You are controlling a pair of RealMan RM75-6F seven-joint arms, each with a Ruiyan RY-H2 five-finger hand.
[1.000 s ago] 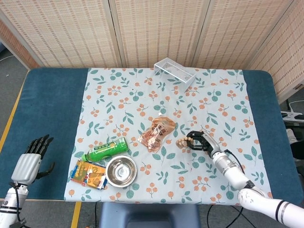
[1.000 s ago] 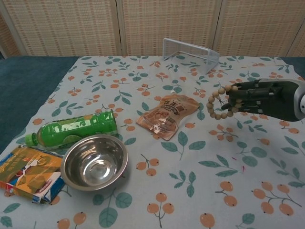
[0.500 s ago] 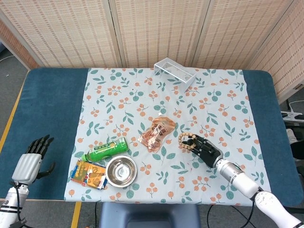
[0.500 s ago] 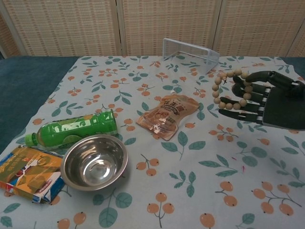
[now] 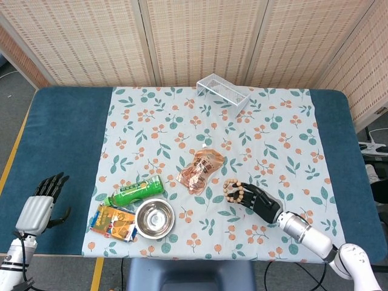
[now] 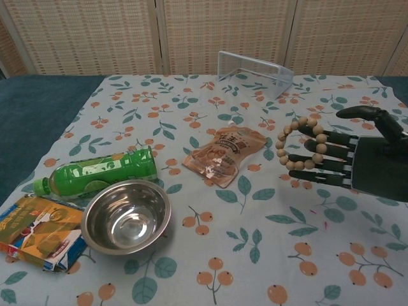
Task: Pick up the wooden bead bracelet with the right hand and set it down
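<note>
The wooden bead bracelet (image 5: 227, 189) (image 6: 280, 144) is looped around the fingers of my right hand (image 5: 260, 201) (image 6: 357, 159). The hand's fingers are stretched out nearly straight toward the left, thumb raised, and the bead ring hangs on them above the floral cloth, just right of the snack pouch (image 5: 200, 170) (image 6: 224, 152). My left hand (image 5: 41, 203) is held at the table's front left corner above the blue surface, fingers apart, with nothing in it; only the head view shows it.
A green bottle (image 5: 134, 191) (image 6: 95, 172) lies at front left beside a steel bowl (image 5: 154, 218) (image 6: 126, 215) and a yellow packet (image 5: 113, 222) (image 6: 38, 231). A clear rack (image 5: 222, 91) (image 6: 255, 71) stands at the back.
My right hand has drawn back toward the front edge and uncurled its fingers; the bracelet, gripped in the curled fingers a second ago, now hangs on the straightened fingers. The left hand stayed still.
</note>
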